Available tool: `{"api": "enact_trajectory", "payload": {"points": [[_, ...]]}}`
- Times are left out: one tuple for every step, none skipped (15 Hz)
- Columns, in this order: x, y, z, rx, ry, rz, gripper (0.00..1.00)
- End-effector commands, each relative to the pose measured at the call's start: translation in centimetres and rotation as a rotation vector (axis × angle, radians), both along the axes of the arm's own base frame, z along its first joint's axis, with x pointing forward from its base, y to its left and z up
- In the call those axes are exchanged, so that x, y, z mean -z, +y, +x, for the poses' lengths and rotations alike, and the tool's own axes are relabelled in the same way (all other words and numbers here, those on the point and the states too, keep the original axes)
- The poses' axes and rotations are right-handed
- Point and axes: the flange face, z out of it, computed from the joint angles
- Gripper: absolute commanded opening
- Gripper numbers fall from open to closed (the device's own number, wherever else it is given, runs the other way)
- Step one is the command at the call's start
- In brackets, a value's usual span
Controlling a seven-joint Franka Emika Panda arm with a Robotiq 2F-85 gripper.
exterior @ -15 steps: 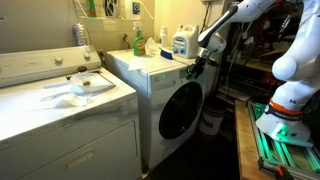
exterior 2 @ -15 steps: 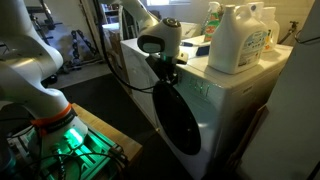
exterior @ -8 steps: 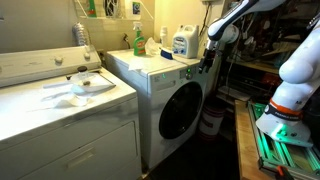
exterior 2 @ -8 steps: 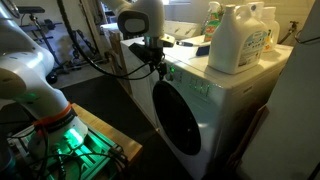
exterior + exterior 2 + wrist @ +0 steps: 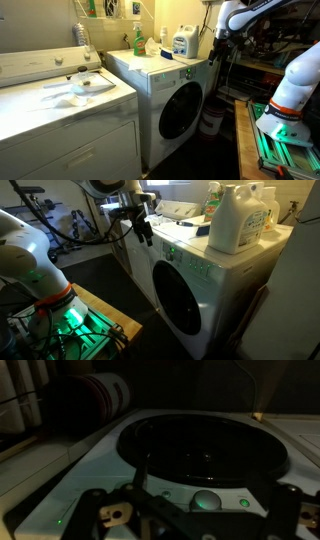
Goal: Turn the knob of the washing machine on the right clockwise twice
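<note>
a cramped laundry corner with a dark floor: the white washing machine (image 5: 165, 80) stands upright beside a wider flat-fronted appliance (image 5: 70, 135), its dark porthole door (image 5: 180, 305) facing the aisle where the robot's base (image 5: 285, 135) glows green. the machine's top serves as a worktop (image 5: 150, 62), carrying a white detergent jug (image 5: 238, 220) and a green bottle (image 5: 138, 40). both exterior views put the gripper (image 5: 145, 237) in the air off the machine's upper front corner, about level with the control strip and clear of it, but neither shows the dial clearly. only the dim wrist view does: the knob (image 5: 205, 500) is a small pale round disc on the strip, just beside the porthole's rim, its axis pointing straight out of the front panel. no pointer mark can be made out, so its setting cannot be told. there the fingers (image 5: 100, 515) sit spread wide at either side of the frame, gripping nothing, apart from the knob.
</note>
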Motion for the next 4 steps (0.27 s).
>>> {"api": "enact_trajectory", "payload": {"points": [[-0.83,0.27,-0.32,0.003,-0.007,-0.013,1.0],[-1.35,0.47,-0.6,0.004,-0.015,-0.019,1.0],[-1.51,0.57,-0.82,0.004,-0.02,-0.022,1.0],[-1.47,0.6,-0.98,0.005,-0.02,-0.022,1.0]]}}
